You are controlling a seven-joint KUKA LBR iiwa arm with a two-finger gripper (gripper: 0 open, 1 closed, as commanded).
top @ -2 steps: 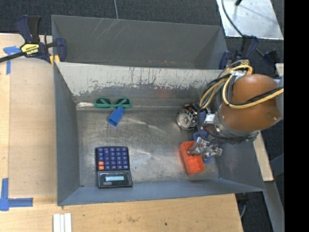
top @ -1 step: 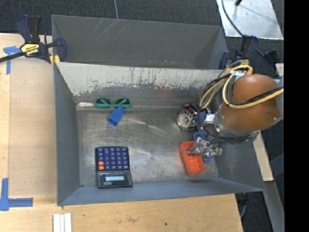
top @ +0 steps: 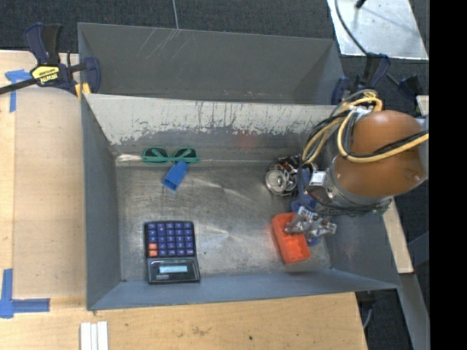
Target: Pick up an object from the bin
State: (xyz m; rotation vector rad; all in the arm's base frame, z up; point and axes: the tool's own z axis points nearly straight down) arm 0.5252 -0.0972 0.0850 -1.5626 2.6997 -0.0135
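My gripper (top: 305, 226) reaches down at the bin's front right, its metal fingers right over an orange-red block (top: 290, 243) lying on the floor there. The fingertips overlap the block's upper right part; whether they grip it is hidden. Just behind the gripper, a shiny round metal object (top: 277, 180) lies near the right wall.
A dark blue calculator (top: 171, 250) lies at the front left. Green glasses (top: 170, 154) and a small blue block (top: 174, 176) sit at the back left against the far wall. The arm's orange cover and yellow cables hang over the right wall.
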